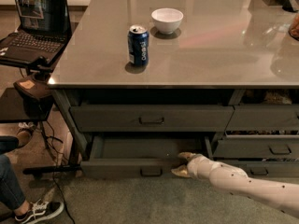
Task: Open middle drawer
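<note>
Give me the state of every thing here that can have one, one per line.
middle drawer: pulled out, no contents visible inside
drawer above it: shut
claw: open, at the right end of the middle drawer's front
soda can: upright
bowl: upright, looks empty
laptop: lid up, screen lit

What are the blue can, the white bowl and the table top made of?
The can looks like painted metal: shiny silver rim. The bowl looks glazed ceramic, maybe plastic: glossy white. The table top seems polished stone or laminate: it mirrors light. The gripper sits at the front of the middle drawer.
</note>
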{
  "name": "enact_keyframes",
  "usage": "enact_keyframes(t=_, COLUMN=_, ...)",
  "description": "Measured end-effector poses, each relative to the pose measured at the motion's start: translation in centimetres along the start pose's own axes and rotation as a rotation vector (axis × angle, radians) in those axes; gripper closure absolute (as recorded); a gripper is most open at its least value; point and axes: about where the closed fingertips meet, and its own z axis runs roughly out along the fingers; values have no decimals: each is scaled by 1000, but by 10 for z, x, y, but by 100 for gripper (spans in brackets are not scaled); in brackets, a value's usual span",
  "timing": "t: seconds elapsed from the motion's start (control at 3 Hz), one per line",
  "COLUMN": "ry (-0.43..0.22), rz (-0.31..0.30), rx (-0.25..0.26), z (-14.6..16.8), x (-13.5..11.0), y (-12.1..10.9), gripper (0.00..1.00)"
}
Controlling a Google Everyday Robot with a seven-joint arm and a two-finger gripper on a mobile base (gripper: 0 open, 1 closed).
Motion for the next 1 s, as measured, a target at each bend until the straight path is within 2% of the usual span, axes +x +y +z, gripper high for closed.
enact_keyframes(t=0.67, ry=19, rz=-49, rx=-11, z=-13, x=10, y=15, gripper=100)
enact_keyframes(t=1.0, ry=19, rz=-49, rx=-12, z=-16, x=7, y=15, gripper=100)
